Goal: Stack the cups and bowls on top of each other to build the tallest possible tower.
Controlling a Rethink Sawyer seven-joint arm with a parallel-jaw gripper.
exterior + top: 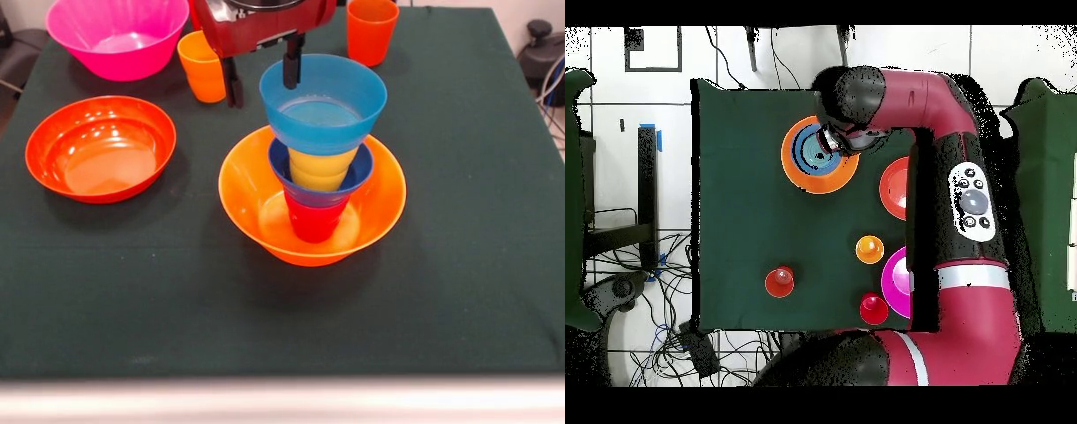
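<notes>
The tower stands mid-table: a big yellow-orange bowl (380, 208) (793, 170) holds a red cup (315, 223), a small dark blue bowl (357, 175), a yellow cup (322, 168) and a light blue bowl (340, 110) on top. My gripper (262, 95) (835, 140) is open at the light blue bowl's far rim. One finger (291, 69) is inside the bowl and the other finger (234, 87) is outside it. Loose cups: an orange one (201, 66) (869, 249), another orange one (372, 29) (779, 282), and a red one (873, 309).
A big pink bowl (117, 35) (895, 283) sits at the far left of the front view. A wide shallow orange-red bowl (100, 148) (893, 185) lies left of the tower. The arm (955, 180) covers part of both bowls in the overhead view.
</notes>
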